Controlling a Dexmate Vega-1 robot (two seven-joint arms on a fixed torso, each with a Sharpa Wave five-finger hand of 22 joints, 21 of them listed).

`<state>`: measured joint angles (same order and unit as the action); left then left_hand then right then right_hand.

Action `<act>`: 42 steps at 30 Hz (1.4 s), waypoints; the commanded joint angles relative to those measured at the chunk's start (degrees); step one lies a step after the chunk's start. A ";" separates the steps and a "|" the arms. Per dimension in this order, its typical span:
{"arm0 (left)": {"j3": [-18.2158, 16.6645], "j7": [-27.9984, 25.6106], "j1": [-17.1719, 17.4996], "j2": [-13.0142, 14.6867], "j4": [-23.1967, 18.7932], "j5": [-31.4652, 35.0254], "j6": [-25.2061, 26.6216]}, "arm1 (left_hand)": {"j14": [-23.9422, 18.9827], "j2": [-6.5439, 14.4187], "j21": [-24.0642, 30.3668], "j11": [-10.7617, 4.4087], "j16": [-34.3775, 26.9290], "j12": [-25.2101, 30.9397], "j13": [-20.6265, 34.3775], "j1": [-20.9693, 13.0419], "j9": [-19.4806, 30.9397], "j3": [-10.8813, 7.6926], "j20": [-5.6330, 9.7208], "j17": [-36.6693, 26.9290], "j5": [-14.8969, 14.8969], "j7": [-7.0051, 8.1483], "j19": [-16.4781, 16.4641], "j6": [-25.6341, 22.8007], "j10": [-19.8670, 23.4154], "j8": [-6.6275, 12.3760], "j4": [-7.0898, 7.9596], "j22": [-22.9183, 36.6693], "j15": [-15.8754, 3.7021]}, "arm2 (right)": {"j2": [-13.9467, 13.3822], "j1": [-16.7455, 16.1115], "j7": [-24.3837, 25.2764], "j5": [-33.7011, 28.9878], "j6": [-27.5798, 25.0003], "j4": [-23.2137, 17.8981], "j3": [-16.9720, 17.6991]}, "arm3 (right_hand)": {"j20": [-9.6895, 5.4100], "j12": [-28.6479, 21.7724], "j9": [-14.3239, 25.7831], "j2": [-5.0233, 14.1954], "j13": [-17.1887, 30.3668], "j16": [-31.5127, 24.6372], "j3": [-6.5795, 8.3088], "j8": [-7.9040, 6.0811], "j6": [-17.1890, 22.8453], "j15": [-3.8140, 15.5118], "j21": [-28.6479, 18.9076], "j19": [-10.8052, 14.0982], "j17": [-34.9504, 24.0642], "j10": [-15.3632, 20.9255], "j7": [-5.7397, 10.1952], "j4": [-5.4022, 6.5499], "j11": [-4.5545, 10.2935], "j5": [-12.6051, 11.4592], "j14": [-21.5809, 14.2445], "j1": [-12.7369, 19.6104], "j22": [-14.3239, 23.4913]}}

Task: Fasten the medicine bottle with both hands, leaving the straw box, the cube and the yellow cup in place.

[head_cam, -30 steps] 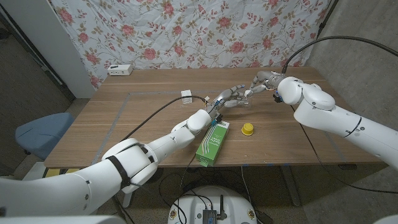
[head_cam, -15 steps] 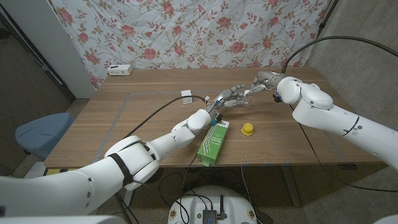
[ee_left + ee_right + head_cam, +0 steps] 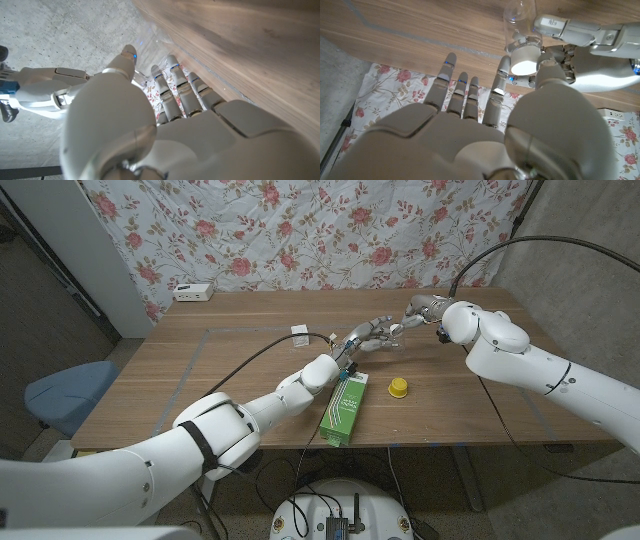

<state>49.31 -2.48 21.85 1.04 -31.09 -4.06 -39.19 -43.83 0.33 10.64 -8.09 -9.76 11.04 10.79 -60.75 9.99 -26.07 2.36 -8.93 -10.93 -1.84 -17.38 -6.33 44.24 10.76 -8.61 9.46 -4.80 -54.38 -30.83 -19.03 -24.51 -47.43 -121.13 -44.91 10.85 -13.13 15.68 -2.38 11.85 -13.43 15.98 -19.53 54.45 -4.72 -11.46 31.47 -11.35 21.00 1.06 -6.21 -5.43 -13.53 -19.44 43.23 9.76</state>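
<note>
Your left hand (image 3: 366, 337) grips the bottle (image 3: 393, 333) above mid-table in the head view; your right hand (image 3: 418, 310) meets it from the far side. Box (image 3: 342, 408), yellow cup (image 3: 398, 387) and cube (image 3: 299, 332) sit apart. From your right wrist, thumb and finger pinch the white cap (image 3: 525, 59) on the clear bottle.

Bench (image 3: 240, 360): matt brown wood with visible grain. Medicine bottle (image 3: 520, 20): clear, glossy, with a smooth white cap (image 3: 525, 62). Left robot hand (image 3: 368, 337) and right robot hand (image 3: 418, 310): smooth grey-white plastic. Backdrop (image 3: 300, 230): floral cloth.
</note>
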 commanded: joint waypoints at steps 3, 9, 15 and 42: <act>0.38 -0.01 -1.29 -1.08 3.17 -0.46 -0.73 | -0.60 -0.08 0.09 -0.30 -0.13 0.22 0.17 0.20 0.23 -0.43 7.41 -0.19 -0.15 0.23 -0.75 -0.27 0.31 0.10 0.00 0.09 -5.99 | 1.23 1.10 -0.86 -4.59 -3.09 0.56 -2.04 | 0.07 -0.51 -0.10 -0.22 0.07 -0.44 -0.65 -0.90 2.56 0.14 -0.12 1.10 -0.17 1.39 -0.04 0.34 -0.14 -0.14 -1.55 -1.58 0.11; 0.52 0.00 -1.47 -1.30 3.57 -0.61 -0.79 | -0.65 -0.05 0.09 -0.21 -0.13 0.22 0.17 0.17 0.23 -0.50 7.46 -0.19 -0.15 0.15 -0.77 -0.26 0.34 0.09 -0.03 0.09 -6.09 | 1.57 1.48 -1.25 -6.51 -4.69 0.49 -3.04 | 0.06 -0.69 -0.35 -0.24 0.06 -0.47 -1.27 -1.55 4.92 0.20 -0.07 1.48 -0.23 2.68 -0.31 0.89 -0.37 -0.10 -2.07 -3.34 0.11; 0.64 -0.09 -1.42 -1.26 3.40 -0.63 -0.79 | -0.67 -0.03 0.08 -0.32 -0.12 0.23 0.16 0.19 0.23 -0.56 7.46 -0.18 -0.15 0.14 -0.75 -0.24 0.37 0.08 -0.03 0.09 -6.05 | 1.66 1.36 -1.47 -6.62 -4.89 0.35 -2.89 | 0.22 -0.45 -0.66 -1.04 0.05 -0.29 -2.60 -1.31 5.24 0.15 0.12 1.52 -0.30 3.07 -1.16 1.89 -0.69 0.29 -2.14 -6.43 0.12; 0.74 0.15 -1.84 -1.40 3.96 -0.94 -0.92 | -0.72 -0.02 0.06 -0.19 -0.08 0.21 0.16 0.31 0.23 -0.78 7.53 -0.17 -0.16 0.04 -0.72 -0.24 0.37 0.07 -0.05 0.10 -6.16 | 0.14 2.64 -6.10 -5.90 -4.78 -0.86 -2.80 | 1.49 2.15 1.34 -0.90 0.32 1.90 -5.05 5.97 -12.86 -2.77 0.95 -2.63 -0.22 -3.09 -5.70 3.38 -3.08 1.84 2.04 -14.26 0.15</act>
<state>50.07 -2.50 20.10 -0.39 -27.21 -4.77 -40.04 -44.04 0.31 10.64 -8.12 -9.76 11.04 10.77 -60.76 9.99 -26.53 2.36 -8.93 -10.78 -1.84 -17.38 -6.33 44.26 10.76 -8.61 9.46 -5.01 -53.27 -28.75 -22.98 -31.71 -53.20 -121.42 -48.22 12.45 -11.21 16.65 -3.73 11.87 -11.85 10.59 -14.45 43.86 -7.19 -10.78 29.44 -11.49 18.87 -4.31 -2.29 -8.28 -11.64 -18.34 28.77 9.75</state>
